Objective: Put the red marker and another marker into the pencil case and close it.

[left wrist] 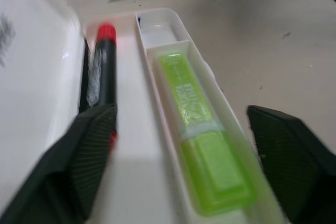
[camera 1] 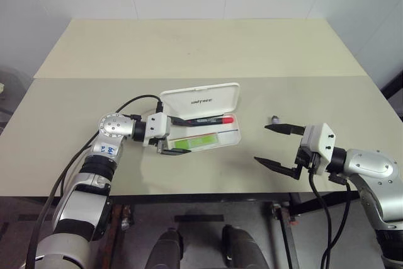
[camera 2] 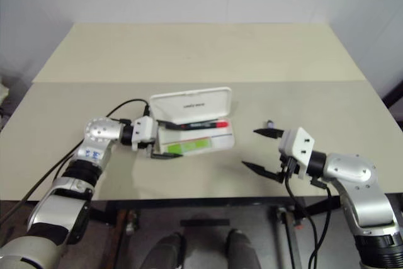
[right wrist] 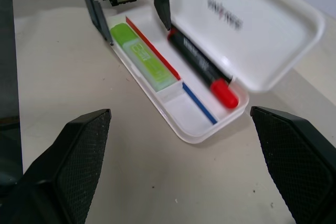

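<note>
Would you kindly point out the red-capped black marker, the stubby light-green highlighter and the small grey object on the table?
Red-capped black marker (right wrist: 202,66): right wrist view, mid-barrel.
Stubby light-green highlighter (left wrist: 202,135): left wrist view, mid-body.
Small grey object (camera 1: 274,119): left eye view, its centre.

Head pair looks down over the table; both wrist views face the open pencil case, left's closest, slightly blurred.

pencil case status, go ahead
Both grippers open: left at the case, right off it. Red marker and green marker inside pencil case; lid up. Nothing blocking.
</note>
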Controlling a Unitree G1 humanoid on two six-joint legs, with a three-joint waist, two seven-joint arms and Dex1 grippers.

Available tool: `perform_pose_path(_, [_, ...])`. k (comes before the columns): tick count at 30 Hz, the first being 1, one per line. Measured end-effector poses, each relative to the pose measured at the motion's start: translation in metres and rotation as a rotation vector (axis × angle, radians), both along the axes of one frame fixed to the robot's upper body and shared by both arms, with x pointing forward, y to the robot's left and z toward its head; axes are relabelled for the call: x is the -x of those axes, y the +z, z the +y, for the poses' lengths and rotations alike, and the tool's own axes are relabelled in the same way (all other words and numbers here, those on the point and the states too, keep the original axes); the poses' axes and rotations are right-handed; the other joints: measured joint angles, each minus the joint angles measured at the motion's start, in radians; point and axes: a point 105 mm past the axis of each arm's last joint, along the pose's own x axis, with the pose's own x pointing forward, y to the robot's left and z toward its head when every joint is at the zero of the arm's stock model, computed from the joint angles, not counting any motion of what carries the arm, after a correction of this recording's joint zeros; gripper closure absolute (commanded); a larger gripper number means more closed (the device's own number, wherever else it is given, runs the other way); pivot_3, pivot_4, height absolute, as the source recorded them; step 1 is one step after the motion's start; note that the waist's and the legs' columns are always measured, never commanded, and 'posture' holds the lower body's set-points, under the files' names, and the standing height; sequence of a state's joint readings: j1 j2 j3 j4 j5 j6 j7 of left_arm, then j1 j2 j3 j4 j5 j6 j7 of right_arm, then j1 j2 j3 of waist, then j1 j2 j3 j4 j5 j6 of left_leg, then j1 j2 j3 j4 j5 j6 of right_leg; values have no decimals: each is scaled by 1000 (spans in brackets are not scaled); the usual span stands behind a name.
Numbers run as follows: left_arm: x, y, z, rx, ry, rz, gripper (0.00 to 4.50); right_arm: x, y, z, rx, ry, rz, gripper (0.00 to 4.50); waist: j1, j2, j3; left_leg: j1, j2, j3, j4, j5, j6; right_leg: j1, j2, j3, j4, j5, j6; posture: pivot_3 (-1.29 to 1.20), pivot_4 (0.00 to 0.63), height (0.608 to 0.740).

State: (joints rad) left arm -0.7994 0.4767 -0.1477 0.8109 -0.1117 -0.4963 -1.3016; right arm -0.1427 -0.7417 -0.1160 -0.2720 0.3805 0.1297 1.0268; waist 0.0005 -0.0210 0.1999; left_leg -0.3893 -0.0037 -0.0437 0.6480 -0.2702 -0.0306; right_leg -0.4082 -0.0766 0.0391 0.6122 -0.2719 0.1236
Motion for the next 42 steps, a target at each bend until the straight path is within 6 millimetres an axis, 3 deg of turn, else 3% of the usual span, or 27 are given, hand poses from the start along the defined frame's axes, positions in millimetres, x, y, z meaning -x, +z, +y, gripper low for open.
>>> perform_pose_path(7, [-1,-1,3,10,14,6,17,-4,-3,3,-10,-20,9,0,-2,0,0,-1,0,0,-2,0,0,-1,0,0,0,0,0,0,150,740])
perform_pose_path(23, [16,-3,-4,86,-76,28,17,-31,-16,-9,-115,-333,65,0,-2,0,0,-1,0,0,-1,0,0,-1,0,0,1,0,0,0,150,740])
perform_pose_path(29, [19,23,-6,181,-89,3,17,-49,-24,-19,-220,-573,110,0,-2,0,0,-1,0,0,-1,0,0,-2,0,0,1,-1,-1,0,150,740])
perform_pose_path(34, [31,40,6,222,-67,35,17,-67,-33,-27,-333,-774,134,0,-7,0,0,-1,1,0,-3,0,0,-3,0,1,2,-1,-1,0,150,740])
perform_pose_path(39, [42,67,23,262,-3,46,17,-76,-48,-30,-352,-871,168,0,-8,1,0,0,1,0,-3,0,0,-3,0,1,2,-1,-1,0,150,740])
perform_pose_path(42, [46,70,31,266,37,69,17,-80,-55,-31,-353,-893,192,0,-7,1,0,0,1,0,-3,0,0,-3,0,1,3,-1,-2,0,150,740])
